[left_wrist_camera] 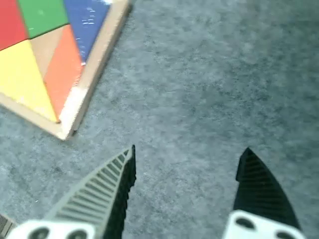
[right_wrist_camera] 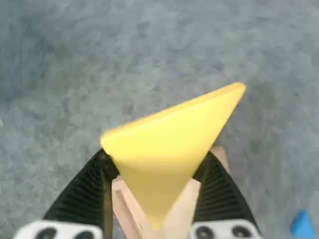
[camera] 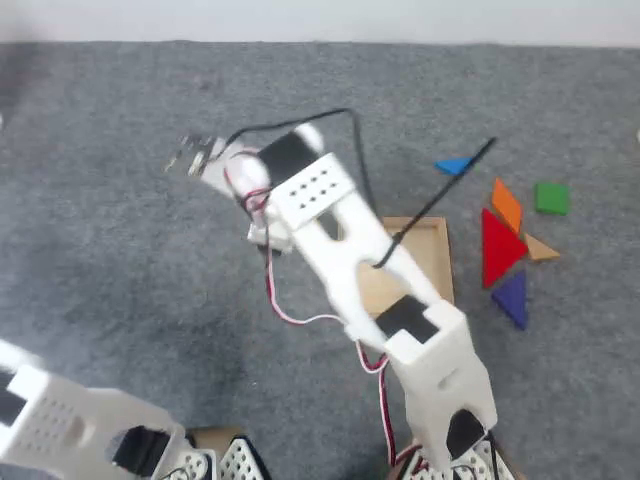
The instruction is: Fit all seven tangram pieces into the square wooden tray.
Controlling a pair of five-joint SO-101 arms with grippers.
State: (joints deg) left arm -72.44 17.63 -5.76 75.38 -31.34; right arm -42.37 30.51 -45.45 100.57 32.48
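Bright, even, diffuse light from overhead. High view: table (camera: 120, 200) evenly lit, soft faint shadow beside white arm (camera: 340, 250), arm plastic near blown out. Left wrist view: pale glare on tray (left_wrist_camera: 94, 64) rim. Right wrist view: yellow piece (right_wrist_camera: 169, 144) top face bright, right end effector (right_wrist_camera: 155, 155) fingers in shade.

Six loose pieces (camera: 502, 246) lie on the table (camera: 120, 220) right of the tray (camera: 434, 252), which an arm (camera: 345, 245) overhangs.

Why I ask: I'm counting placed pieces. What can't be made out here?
High view: the right arm covers part of the wooden tray, so some of its inside is hidden.
Left wrist view: a tray with pieces is cut off by the edge; piece count unclear.
Right wrist view: the yellow triangle hides the wood beneath.
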